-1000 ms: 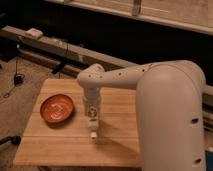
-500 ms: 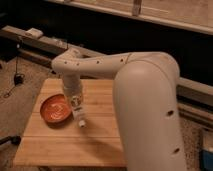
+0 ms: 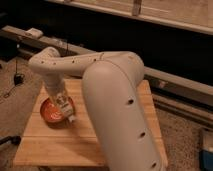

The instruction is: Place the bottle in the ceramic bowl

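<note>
Camera view: chunky, smooth cream-plastic arm bends down over a light wooden table (image 3: 115,142). The tool (image 3: 64,106) is clamped on the slim whitish bottle (image 3: 69,116), which is tilted with its long axis running down and to the right, low end poking over the right rim of the round, glossy orange-red ceramic bowl (image 3: 52,114).

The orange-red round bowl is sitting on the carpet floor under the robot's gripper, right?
Not quite. The camera view shows the orange-red glazed round bowl sitting on the light wooden table, not the floor. The gripper does hang above it.
</note>
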Available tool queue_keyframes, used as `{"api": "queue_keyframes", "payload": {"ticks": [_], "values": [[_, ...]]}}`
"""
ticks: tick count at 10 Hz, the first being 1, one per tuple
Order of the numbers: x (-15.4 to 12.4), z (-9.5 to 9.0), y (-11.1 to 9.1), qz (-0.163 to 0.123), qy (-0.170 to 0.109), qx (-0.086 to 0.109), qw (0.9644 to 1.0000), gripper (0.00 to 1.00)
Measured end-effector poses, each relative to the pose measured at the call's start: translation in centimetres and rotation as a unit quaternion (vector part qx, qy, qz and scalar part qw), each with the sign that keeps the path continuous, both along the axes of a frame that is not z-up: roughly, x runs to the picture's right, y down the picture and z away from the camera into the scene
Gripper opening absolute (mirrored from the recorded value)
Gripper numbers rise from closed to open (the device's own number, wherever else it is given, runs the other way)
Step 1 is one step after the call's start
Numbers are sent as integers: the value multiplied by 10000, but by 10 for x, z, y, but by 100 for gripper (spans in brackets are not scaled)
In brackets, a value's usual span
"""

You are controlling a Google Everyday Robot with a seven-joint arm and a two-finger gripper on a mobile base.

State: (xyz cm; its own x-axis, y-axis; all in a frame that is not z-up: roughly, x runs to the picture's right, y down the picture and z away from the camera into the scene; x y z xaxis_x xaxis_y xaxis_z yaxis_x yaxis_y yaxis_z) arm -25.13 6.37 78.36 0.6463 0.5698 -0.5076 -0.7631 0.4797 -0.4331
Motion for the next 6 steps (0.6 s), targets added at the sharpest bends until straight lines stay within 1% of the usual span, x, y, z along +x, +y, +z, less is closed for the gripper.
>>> {"api": "queue_keyframes", "payload": {"ticks": [1, 2, 4, 5, 6], "values": [[-7, 4, 2, -106, -44, -1, 9999, 32], [-12, 12, 3, -210, -58, 11, 9998, 44], [-15, 27, 6, -246, -28, -30, 9997, 63], [-20, 33, 9, -241, -56, -56, 9997, 74], [-25, 35, 11, -252, -69, -76, 9996, 79]]}}
